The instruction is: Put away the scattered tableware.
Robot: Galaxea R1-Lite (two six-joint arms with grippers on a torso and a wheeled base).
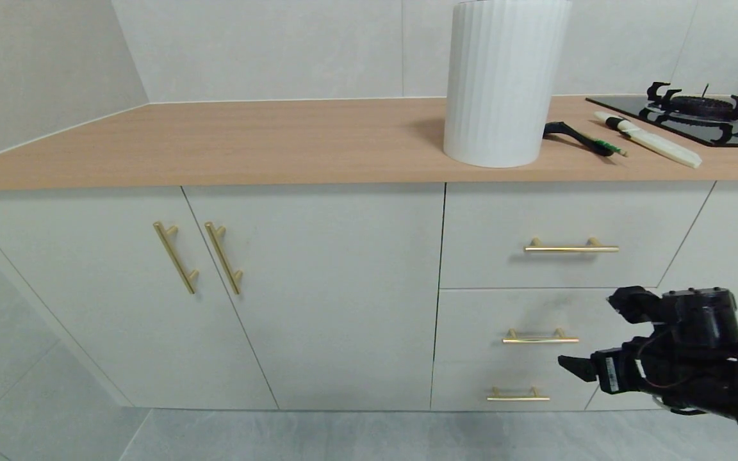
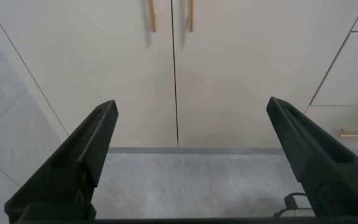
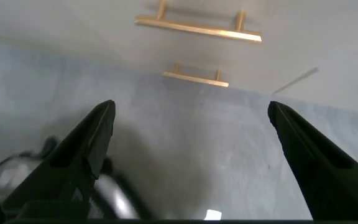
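Observation:
On the wooden countertop (image 1: 247, 141) lie a black-handled utensil with a green tip (image 1: 583, 139) and a long white utensil (image 1: 647, 139), both just right of a tall white ribbed container (image 1: 502, 83). My right gripper (image 1: 590, 333) hangs low in front of the drawers, well below the counter, open and holding nothing; its wrist view shows the spread fingers (image 3: 95, 134) over the floor. My left gripper (image 2: 191, 124) is open too, with nothing in it, facing the bottom of the double cabinet doors.
A black gas hob (image 1: 702, 115) sits at the counter's far right. Below are two cabinet doors with gold handles (image 1: 175, 257) and a stack of drawers with gold handles (image 1: 571, 248) (image 1: 541, 338) (image 1: 518, 397). Grey tiled floor (image 1: 279, 435) lies in front.

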